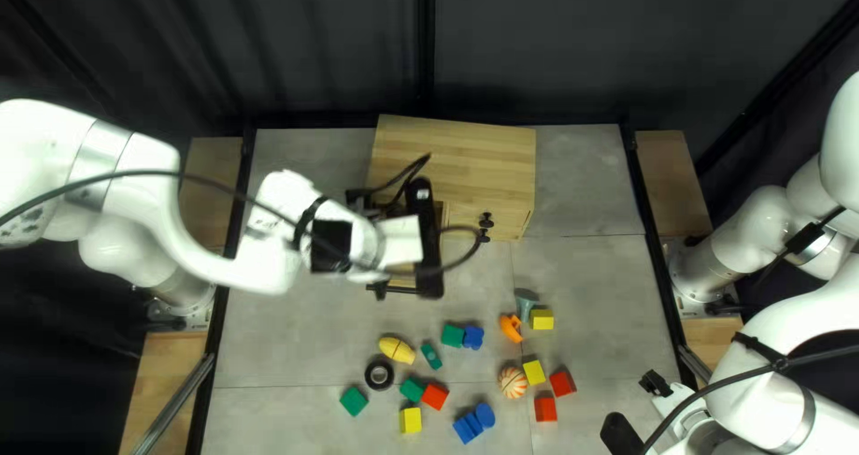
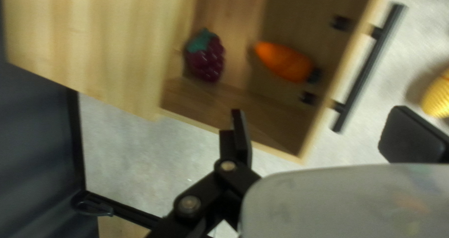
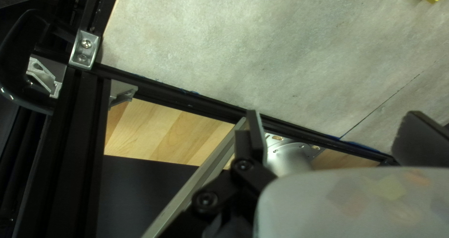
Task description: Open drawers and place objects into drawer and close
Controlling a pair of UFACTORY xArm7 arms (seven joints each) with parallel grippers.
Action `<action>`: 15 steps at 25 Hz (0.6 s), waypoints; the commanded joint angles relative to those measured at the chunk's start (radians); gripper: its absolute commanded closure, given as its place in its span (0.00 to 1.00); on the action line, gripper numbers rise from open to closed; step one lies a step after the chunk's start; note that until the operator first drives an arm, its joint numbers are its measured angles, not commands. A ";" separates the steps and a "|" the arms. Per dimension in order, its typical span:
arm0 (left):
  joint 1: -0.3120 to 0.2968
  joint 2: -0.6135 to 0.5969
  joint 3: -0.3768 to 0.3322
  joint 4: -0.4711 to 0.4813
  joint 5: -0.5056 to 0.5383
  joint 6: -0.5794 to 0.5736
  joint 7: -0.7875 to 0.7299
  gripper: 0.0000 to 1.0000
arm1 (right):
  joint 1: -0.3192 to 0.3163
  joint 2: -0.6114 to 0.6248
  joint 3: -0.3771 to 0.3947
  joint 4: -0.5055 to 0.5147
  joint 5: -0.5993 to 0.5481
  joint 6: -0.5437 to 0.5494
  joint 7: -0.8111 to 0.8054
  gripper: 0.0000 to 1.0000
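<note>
Currently hanging wide apart: left gripper [image 1: 426, 240] over the opened drawer [image 2: 322, 114], right gripper [image 1: 637, 408] out by the right edge

The left gripper is spreading its two fingers well apart and is holding nothing. One finger is crossing the rim of the drawer's side wall as the left wrist view shows it, though whether it is touching cannot be told; the other is standing off beyond the front corner, past the black handle [image 2: 369, 69]. The drawer is jutting from the wooden cabinet [image 1: 456, 155]. Inside, a dark berry toy [image 2: 206, 58] is lying toward the cabinet end and an orange carrot toy [image 2: 285, 62] is lying nearer the front panel.

Bare grey tabletop [image 1: 295, 330] is running along the drawer's outer side and past its front, leaving a strip before the yellow toy [image 1: 397, 349] and black ring [image 1: 379, 374]. Farther right, a striped ball [image 1: 513, 382] is sitting beside a yellow block [image 1: 534, 372], and a pale cone [image 1: 526, 306] is standing near an orange piece [image 1: 510, 328].

The right gripper is also holding its fingers far apart, with nothing gripped. Its wrist view is taking in the black edge rail [image 3: 206, 104], which is passing behind one finger, and open tabletop on the inner side.
</note>
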 commanded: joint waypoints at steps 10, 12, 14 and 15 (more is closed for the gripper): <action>-0.145 0.119 -0.118 -0.138 -0.137 -0.243 0.082 0.00 | 0.000 0.000 0.000 0.000 0.000 0.000 0.000 0.00; -0.157 0.118 -0.122 -0.162 -0.173 -0.277 0.096 0.00 | 0.000 0.000 0.000 0.000 0.000 0.000 0.000 0.00; -0.167 0.119 -0.126 -0.179 -0.200 -0.305 0.104 0.00 | 0.000 0.000 0.000 0.000 0.000 0.000 0.000 0.00; -0.173 0.125 -0.130 -0.191 -0.219 -0.330 0.108 0.00 | 0.000 0.000 0.000 0.000 0.000 0.000 0.000 0.00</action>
